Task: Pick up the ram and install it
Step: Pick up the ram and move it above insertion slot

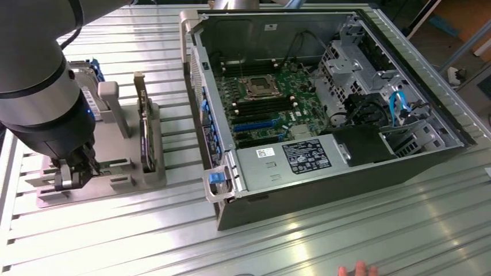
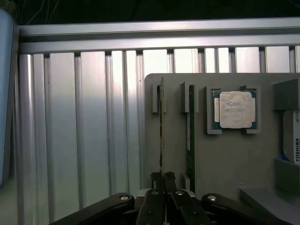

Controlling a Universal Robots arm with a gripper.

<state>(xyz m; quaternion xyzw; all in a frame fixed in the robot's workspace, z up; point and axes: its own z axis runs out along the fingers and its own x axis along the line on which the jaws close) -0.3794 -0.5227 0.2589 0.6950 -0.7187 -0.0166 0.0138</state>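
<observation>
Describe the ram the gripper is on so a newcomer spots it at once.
Find the grey holder on the slatted table. Two thin sticks stand on edge in slots beside its processor. The ram is the outer one, farther from the processor than the other stick, with the gripper shut on it.

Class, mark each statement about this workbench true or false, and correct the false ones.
1. The gripper is closed on a ram stick. True.
2. That stick is already seated in the computer case. False: it stands in a slot of the gray holder, outside the case.
3. A silver processor chip lies in the holder. True.
4. The case has its side panel on. False: it lies open, with the motherboard showing.
</observation>
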